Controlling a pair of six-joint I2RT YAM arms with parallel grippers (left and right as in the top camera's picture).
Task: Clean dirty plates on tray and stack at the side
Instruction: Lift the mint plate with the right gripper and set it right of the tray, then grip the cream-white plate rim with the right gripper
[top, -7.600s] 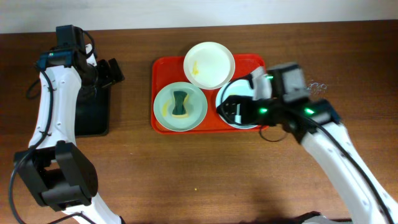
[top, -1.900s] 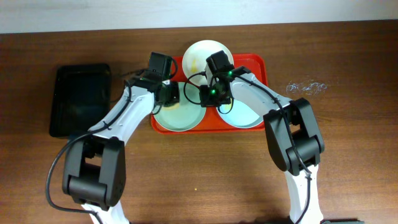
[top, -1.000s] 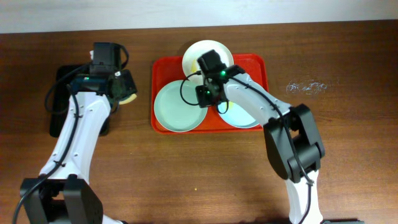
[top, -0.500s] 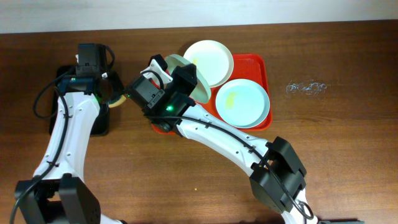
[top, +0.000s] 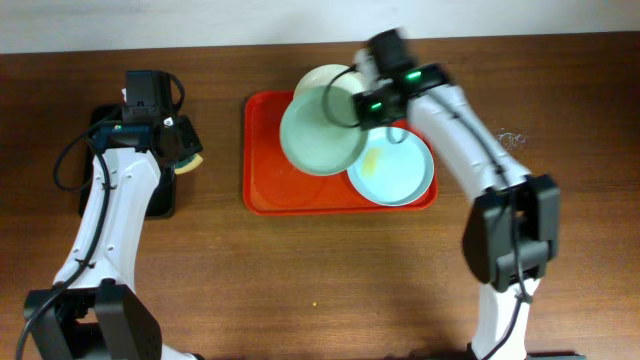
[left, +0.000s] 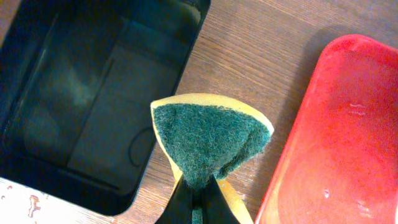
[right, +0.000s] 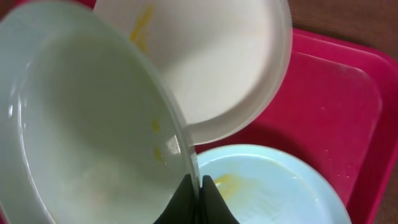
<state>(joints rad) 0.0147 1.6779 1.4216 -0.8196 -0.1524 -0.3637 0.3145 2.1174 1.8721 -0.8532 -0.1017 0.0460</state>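
The held plate (right: 93, 124), pale blue-green, hangs tilted above the red tray (right: 336, 106). Its rim is pinched between the closed jaws of the right gripper (right: 200, 190), and only faint yellow flecks show near that rim. Beneath it on the tray lie the white plate (right: 211, 56), streaked yellow, and the smeared plate (right: 267, 186), also blue-green. Well to the left, the left gripper (left: 198, 194) is clamped on a folded green-and-yellow sponge (left: 208, 140), above the table (left: 249, 56) between the black tray (left: 74, 106) and the red one. The step appears to be carrying the nearly clean plate aside. A firm edge grip, a path clear of the white plate's rim, and levelling before release would serve best.
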